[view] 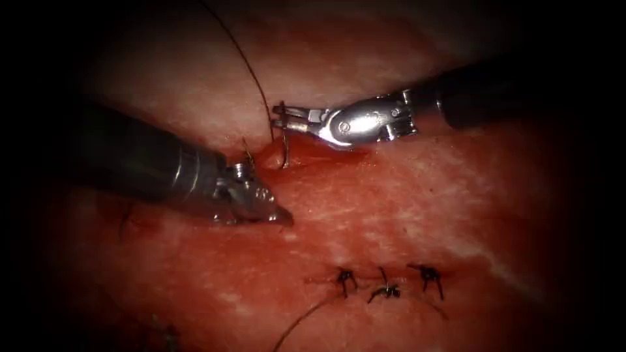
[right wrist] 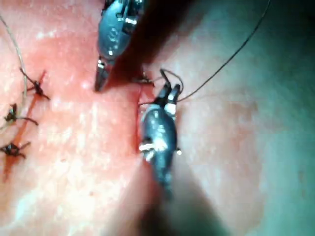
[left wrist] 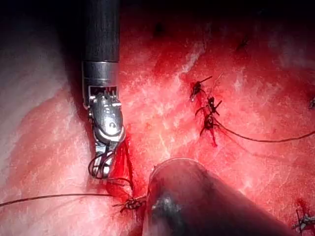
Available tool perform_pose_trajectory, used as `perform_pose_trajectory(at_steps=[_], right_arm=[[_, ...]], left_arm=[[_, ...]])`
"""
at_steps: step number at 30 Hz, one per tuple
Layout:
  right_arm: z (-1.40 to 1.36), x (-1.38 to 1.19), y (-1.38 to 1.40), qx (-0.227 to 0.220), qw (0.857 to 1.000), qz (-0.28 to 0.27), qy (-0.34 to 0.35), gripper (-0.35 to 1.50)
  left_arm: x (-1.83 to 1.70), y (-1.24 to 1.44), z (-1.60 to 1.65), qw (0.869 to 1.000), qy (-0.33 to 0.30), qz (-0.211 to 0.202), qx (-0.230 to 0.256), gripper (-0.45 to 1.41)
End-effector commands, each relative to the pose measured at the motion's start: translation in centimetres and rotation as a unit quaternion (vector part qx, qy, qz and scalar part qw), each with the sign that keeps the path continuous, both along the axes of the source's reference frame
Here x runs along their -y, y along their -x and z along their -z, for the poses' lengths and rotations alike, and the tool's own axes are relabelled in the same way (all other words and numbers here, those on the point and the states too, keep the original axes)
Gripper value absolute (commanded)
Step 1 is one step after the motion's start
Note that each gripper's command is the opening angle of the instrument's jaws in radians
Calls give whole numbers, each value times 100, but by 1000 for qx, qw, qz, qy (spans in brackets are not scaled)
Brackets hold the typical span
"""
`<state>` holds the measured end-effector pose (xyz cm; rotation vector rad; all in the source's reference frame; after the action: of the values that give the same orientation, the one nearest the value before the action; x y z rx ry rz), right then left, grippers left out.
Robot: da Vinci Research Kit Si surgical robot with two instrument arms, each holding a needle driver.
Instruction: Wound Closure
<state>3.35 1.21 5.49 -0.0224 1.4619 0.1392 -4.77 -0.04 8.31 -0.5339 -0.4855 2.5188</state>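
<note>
The lower end of the thin, dark loop of suture thread is hard to follow where it meets the wet surface, so whether that end sits in the tissue or only rests against it cannot be told. The edges of the endoscope view fall into shadow, and the shaft of each arm fades out there.

The right arm's silver two-jawed tool (view: 282, 117) comes in from the right and has its jaws a little parted, with suture thread looped around them; the thread hangs down from the jaws toward the open upper part of the dark red cut (view: 267, 158) in the pale pink and red pork-belly tissue (view: 404, 208). The right wrist view shows the same tool (right wrist: 170, 91) with its jaws slightly parted at the cut's edge, and a loop of dark suture thread at its tips.

The left arm's silver tool (view: 280, 217) lies just below and left of the loop, apart from it, its jaws pressed together on nothing, the tip resting against the tissue.

A fine dark thread (view: 251, 72) runs from the stitch at the cut up and away to the left. Lower down, three black knotted stitches (view: 386, 283) with short cut ends close another stretch of wound, and a second strand of thread (view: 303, 319) trails from them.
</note>
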Motion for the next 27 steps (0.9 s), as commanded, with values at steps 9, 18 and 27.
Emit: perform_pose_trajectory(at_steps=[9, 18, 27], right_arm=[[-4, 5, -8, 2, 1000, -6, -12, -35], [-4, 4, -19, 15, 999, -26, -15, -35], [4, 8, -19, 25, 997, -56, -37, -35]], left_arm=[[5, 3, -9, 999, 17, 12, 33, -45], [5, -1, 2, 999, 21, 19, 41, -45], [4, -3, 1, 999, 21, 18, 42, -45]])
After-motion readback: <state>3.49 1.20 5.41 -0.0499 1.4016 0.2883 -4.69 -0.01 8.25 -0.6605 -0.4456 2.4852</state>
